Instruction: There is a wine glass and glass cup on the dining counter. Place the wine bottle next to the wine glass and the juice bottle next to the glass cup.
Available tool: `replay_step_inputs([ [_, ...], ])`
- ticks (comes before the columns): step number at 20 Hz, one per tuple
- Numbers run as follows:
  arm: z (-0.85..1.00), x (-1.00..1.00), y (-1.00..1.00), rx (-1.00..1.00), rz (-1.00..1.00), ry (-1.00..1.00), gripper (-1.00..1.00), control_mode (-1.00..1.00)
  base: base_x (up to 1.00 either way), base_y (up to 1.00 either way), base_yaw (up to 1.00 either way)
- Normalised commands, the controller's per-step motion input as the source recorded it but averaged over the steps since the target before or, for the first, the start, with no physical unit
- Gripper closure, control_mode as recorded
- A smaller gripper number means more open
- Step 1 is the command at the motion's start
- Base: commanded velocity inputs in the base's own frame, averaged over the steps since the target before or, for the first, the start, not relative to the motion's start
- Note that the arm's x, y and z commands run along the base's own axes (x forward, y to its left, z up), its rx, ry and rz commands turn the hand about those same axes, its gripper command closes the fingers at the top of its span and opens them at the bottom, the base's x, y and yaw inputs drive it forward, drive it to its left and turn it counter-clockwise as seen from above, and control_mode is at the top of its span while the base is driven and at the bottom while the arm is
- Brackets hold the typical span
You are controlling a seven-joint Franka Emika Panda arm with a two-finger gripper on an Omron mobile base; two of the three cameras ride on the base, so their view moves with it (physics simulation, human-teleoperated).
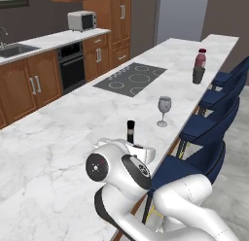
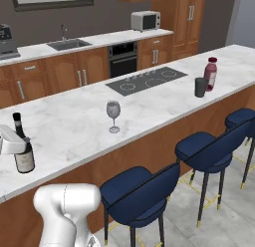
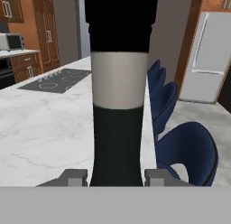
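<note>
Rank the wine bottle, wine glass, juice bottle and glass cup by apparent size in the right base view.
1. wine bottle, nearest the camera, which inflates it
2. wine glass and juice bottle, too alike to rank; the juice bottle stands farther off
3. glass cup

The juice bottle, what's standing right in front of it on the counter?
The glass cup stands against the juice bottle on the dining counter, covering part of its lower body; the pictures cannot settle whether they touch.

White arm folded low, claw level, fingers clamped inward.
</note>
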Motion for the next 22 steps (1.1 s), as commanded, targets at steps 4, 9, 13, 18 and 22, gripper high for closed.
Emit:
replay_step_inputs([
  [4,0.0,0.0,0.0,0.0,0.0,0.0,1.0,1.0,0.11,0.01,0.02],
  [9,0.0,0.0,0.0,0.0,0.0,0.0,1.0,1.0,0.0,0.0,0.0],
  [13,0.0,0.0,0.0,0.0,0.0,0.0,1.0,1.0,0.0,0.0,0.0],
  [18,0.0,0.0,0.0,0.0,0.0,0.0,1.0,1.0,0.0,0.0,0.0],
  [22,0.0,0.0,0.0,0.0,0.0,0.0,1.0,1.0,0.0,0.0,0.0],
])
